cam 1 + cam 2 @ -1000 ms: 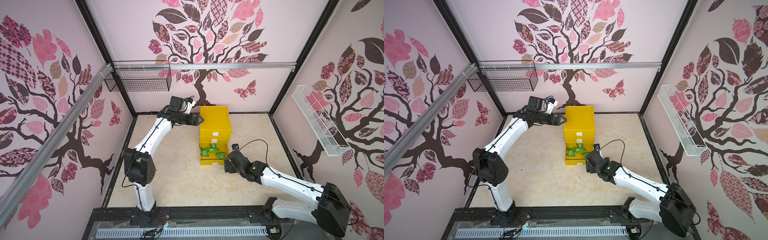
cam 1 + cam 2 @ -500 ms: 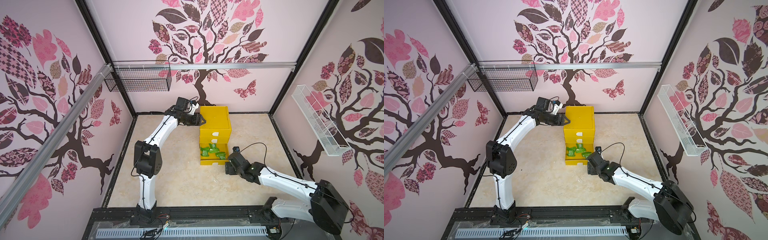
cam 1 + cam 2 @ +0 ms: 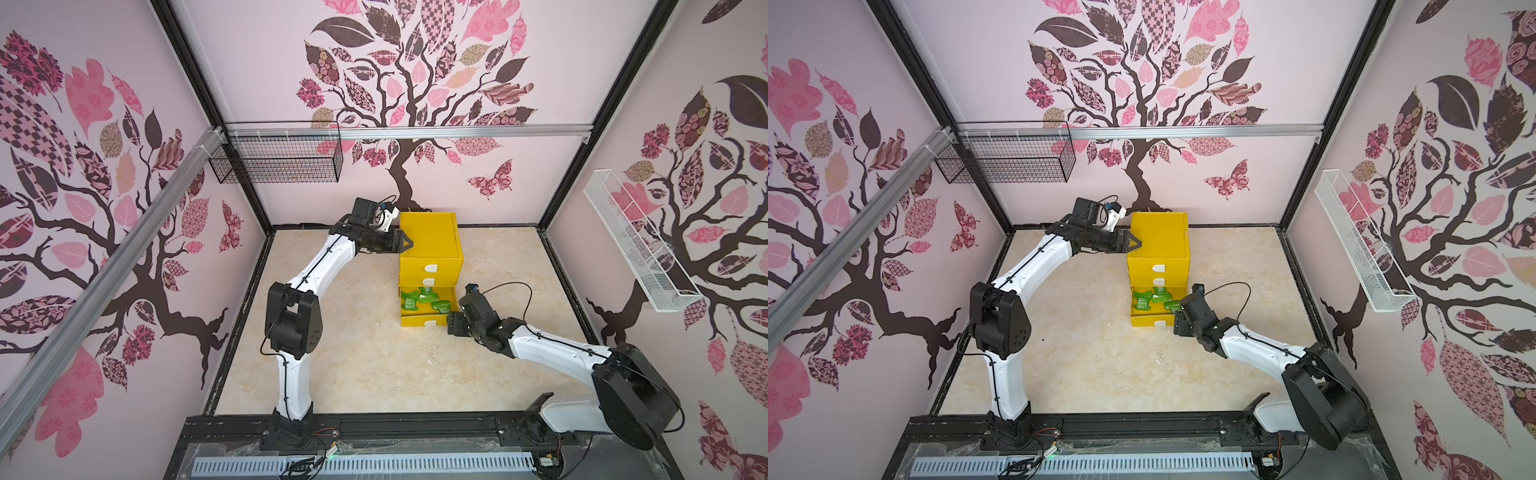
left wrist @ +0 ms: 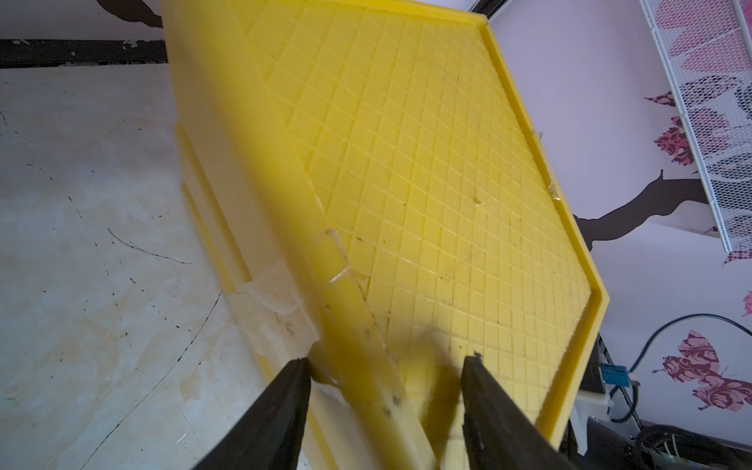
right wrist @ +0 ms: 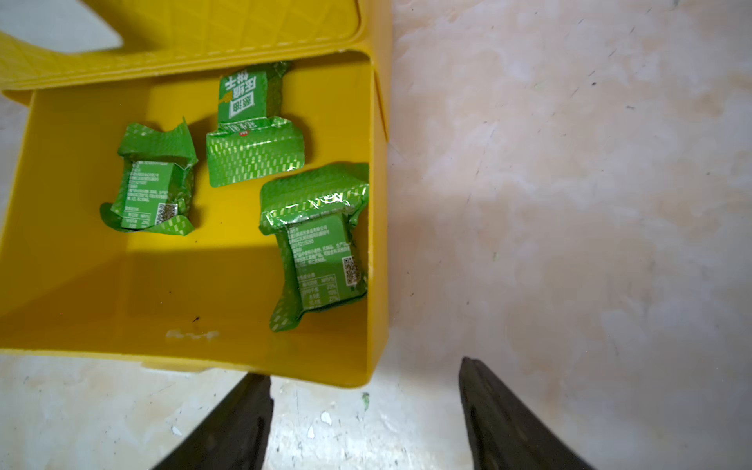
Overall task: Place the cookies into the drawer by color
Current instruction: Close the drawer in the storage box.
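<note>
Black fingers of the right gripper (image 5: 362,370) stand apart with nothing between them, low over the pale marbled floor (image 3: 374,365) and just outside the front right corner of the pulled-out bottom drawer (image 5: 377,264). Whether a fingertip touches the drawer's front wall cannot be told. Three green foil packets lie flat on the drawer's bottom. The right cookie (image 5: 317,244) rests against the right wall, nearest the front. The middle cookie (image 5: 252,138) lies farther back, with its far end tucked under the body above. The left cookie (image 5: 152,191) lies on its own toward the left arm's side. The open drawer belongs to the yellow chest of drawers (image 3: 430,237), which stands on the floor near the back wall. Its two upper drawers are pushed in, each showing a white tab handle (image 3: 431,268). At the chest's top left edge the left gripper (image 4: 386,360) reaches in sideways. Its jaws are spread and sit astride the raised rim, one finger against the side wall by a patch of clear tape and the other over the gridded top panel, not clamped on it. Beyond, a black wire basket (image 3: 282,160) hangs on the back wall, and a white wire shelf (image 3: 631,249) hangs on the right wall.
</note>
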